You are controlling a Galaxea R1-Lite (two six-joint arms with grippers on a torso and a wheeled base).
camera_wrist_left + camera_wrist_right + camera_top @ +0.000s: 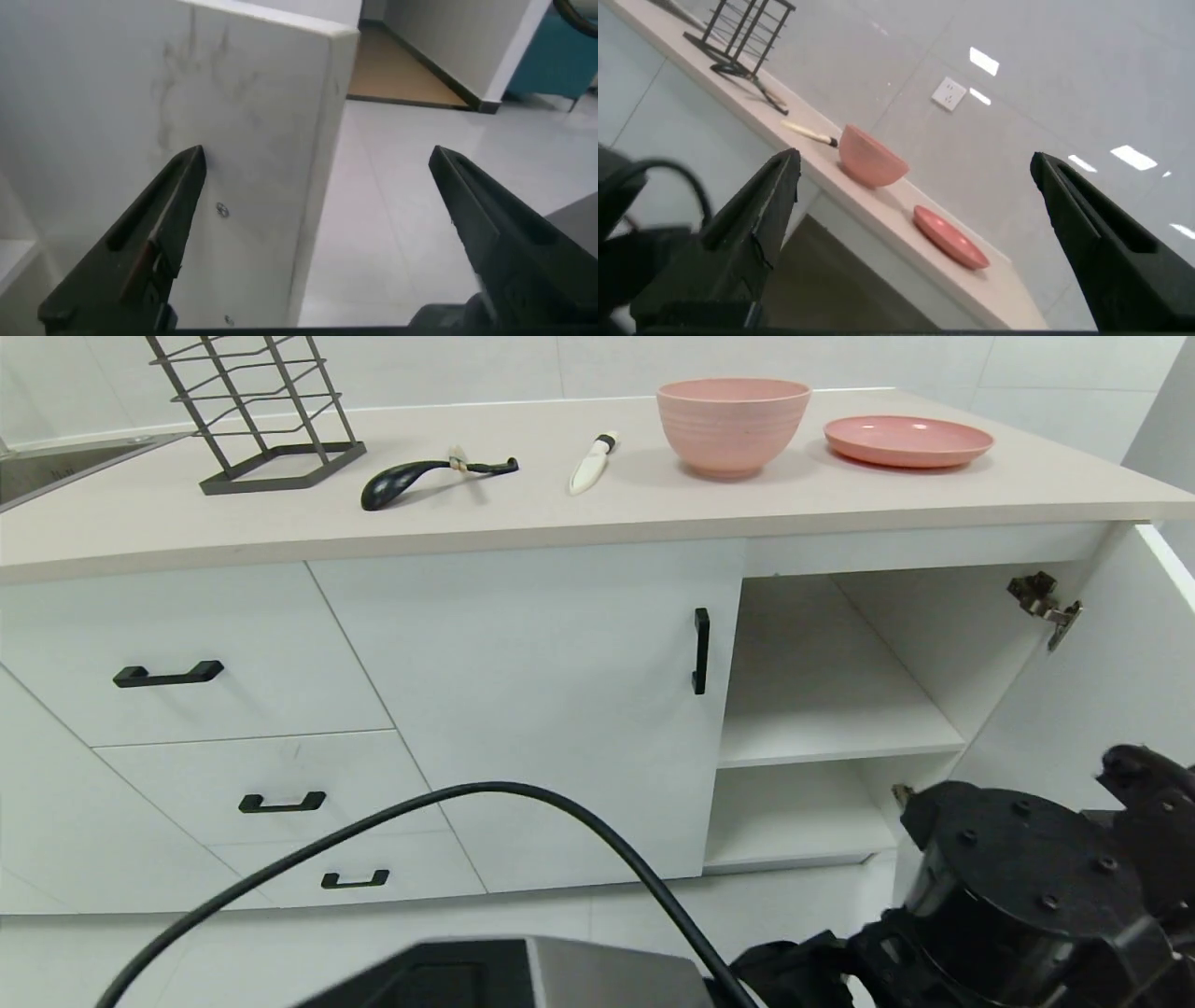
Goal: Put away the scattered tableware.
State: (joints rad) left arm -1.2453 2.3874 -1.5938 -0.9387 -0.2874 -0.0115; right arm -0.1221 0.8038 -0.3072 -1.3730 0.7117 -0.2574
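On the counter [560, 513] stand a pink bowl [733, 425] and, to its right, a pink plate [907, 439]. A white knife [591, 464] and a black spoon [411, 481] lie to the bowl's left. From low down, the right wrist view looks up at the bowl [871, 159], plate [951, 238], knife [808, 133] and spoon [768, 91]; my right gripper [915, 161] is open and holds nothing. My left gripper [318, 159] is open and holds nothing, facing the edge of the open cabinet door [252, 140].
The right cabinet door [1102, 691] stands open, showing two bare shelves [822, 737]. A black wire rack [261, 411] stands at the counter's left, beside a sink [56, 467]. Drawers and a shut door fill the cabinet's left. A black arm [1027, 896] sits low by the open door.
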